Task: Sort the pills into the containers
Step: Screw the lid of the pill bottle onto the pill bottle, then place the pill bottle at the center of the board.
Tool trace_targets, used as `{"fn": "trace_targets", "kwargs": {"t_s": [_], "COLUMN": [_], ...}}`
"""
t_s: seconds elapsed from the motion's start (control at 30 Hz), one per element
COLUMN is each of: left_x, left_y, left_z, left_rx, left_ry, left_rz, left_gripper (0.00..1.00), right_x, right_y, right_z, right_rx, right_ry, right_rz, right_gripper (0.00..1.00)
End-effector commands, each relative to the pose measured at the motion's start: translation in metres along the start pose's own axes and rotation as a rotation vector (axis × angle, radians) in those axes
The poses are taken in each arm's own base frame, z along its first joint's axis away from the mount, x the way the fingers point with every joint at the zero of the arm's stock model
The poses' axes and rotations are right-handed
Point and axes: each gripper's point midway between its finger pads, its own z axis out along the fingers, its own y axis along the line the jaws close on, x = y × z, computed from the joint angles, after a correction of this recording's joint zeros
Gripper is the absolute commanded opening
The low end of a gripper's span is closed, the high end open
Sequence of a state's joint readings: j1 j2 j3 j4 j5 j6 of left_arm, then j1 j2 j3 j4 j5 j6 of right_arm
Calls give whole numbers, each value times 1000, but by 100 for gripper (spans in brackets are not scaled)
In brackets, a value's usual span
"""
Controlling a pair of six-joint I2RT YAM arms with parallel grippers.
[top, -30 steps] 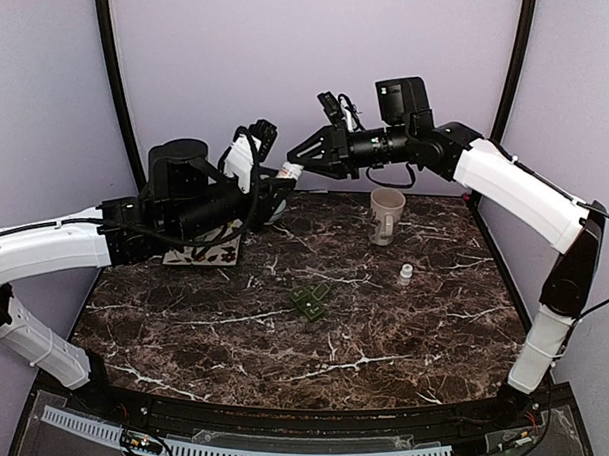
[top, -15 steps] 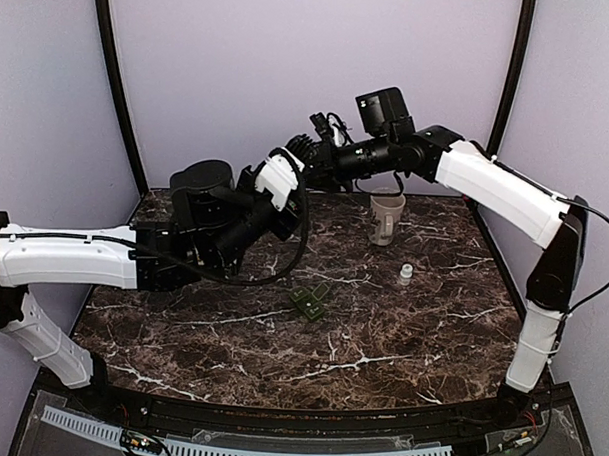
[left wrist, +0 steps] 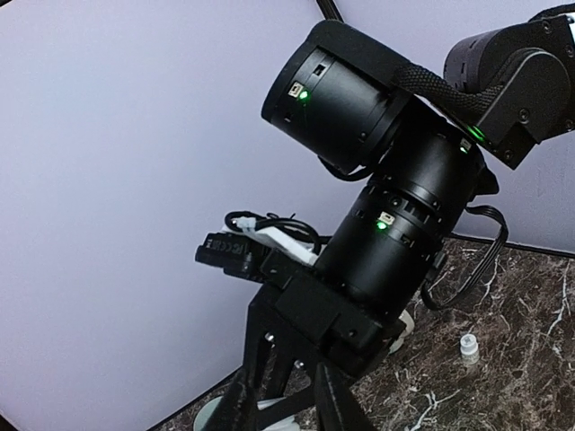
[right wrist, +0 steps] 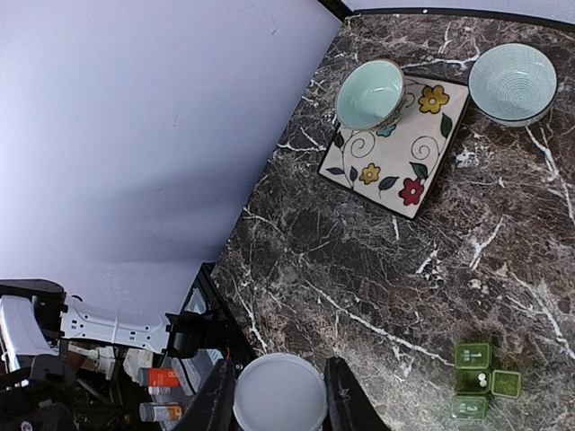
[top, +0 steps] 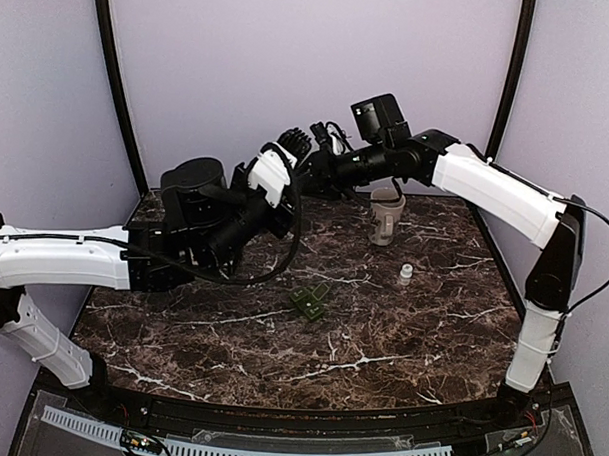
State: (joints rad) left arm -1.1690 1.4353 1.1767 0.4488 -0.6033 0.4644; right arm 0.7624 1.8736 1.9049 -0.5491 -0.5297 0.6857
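The dark green compartment box (top: 310,301) lies open mid-table; in the right wrist view (right wrist: 476,382) small white pills show in one cell. My right gripper (right wrist: 280,395) is shut on a white pill bottle (right wrist: 280,386) and holds it high above the table's left half. In the top view the right gripper (top: 308,176) is raised at the back centre, crowded by the left wrist. My left gripper (top: 293,148) is raised right beside it. In its own view the left gripper (left wrist: 286,409) has its fingers apart, with the right arm's wrist filling the frame.
A small white cap (top: 406,273) stands on the table to the right, also in the left wrist view (left wrist: 467,347). A cream mug (top: 387,213) stands at the back. A flowered square plate (right wrist: 395,148) carries a teal bowl (right wrist: 369,93); a second bowl (right wrist: 512,83) sits beside it.
My left arm shifted slightly beside the right gripper. My right arm moved down with the bottle. Box, cap and mug stayed put.
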Motion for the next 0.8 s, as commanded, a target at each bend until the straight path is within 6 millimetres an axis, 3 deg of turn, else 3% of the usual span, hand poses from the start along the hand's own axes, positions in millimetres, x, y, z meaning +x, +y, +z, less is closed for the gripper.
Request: {"fn": "trace_targets", "kwargs": {"t_s": [0.0, 0.17, 0.27, 0.4, 0.67, 0.77], "left_x": [-13, 11, 25, 47, 92, 112], "left_y": [44, 83, 92, 89, 63, 51], "left_z": [-21, -25, -27, -22, -7, -4], "left_rx": [-66, -53, -24, 35, 194, 248], "left_ry": [-4, 73, 95, 158, 292, 352], "left_rz": [-148, -382, -478, -577, -746, -806], "left_gripper": [30, 40, 49, 55, 57, 57], "right_x": [-13, -10, -8, -6, 17, 38], "right_y": [4, -27, -49, -85, -158, -198], "right_z": [-26, -48, -69, -111, -193, -206], "right_rx": [45, 216, 343, 551, 892, 1008], "right_ry": [-98, -172, -234, -348, -529, -514], "right_rz": [-102, -189, -231, -253, -189, -131], "right_gripper": [0, 0, 0, 0, 0, 0]}}
